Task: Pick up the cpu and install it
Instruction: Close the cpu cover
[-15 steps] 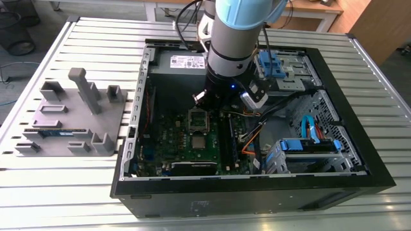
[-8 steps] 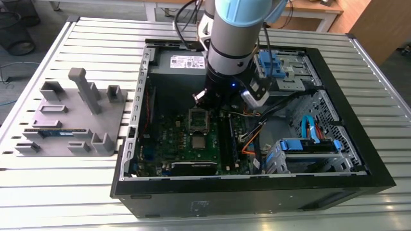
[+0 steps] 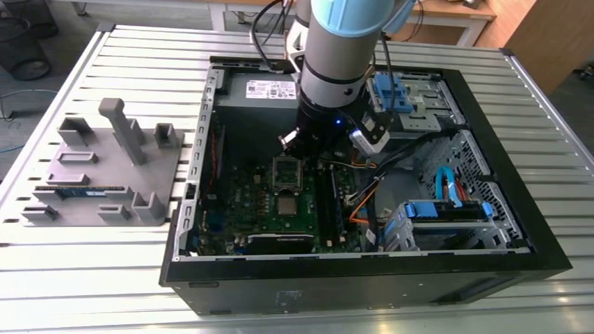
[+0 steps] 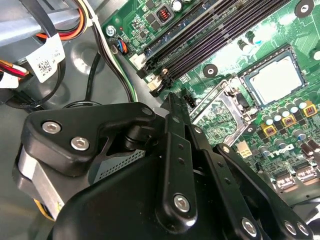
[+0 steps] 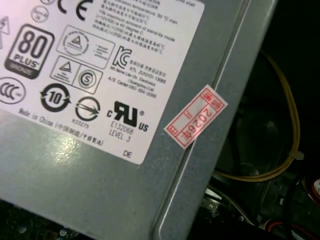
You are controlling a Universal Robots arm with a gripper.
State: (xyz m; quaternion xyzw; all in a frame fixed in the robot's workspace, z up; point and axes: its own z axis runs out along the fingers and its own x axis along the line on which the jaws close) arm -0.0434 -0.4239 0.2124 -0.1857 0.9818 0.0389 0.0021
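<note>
My gripper (image 3: 307, 149) hangs over the socket frame (image 3: 286, 173); the cpu (image 4: 276, 76) sits seated; finger state, closed and empty

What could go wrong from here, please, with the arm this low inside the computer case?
The chip already lies in its socket with the metal frame raised, so any nudge could shift it on the contacts. The end effector hangs close above the board, where a small drift could hit the frame or the memory slots. Loose cables run beside the arm and might snag.
</note>
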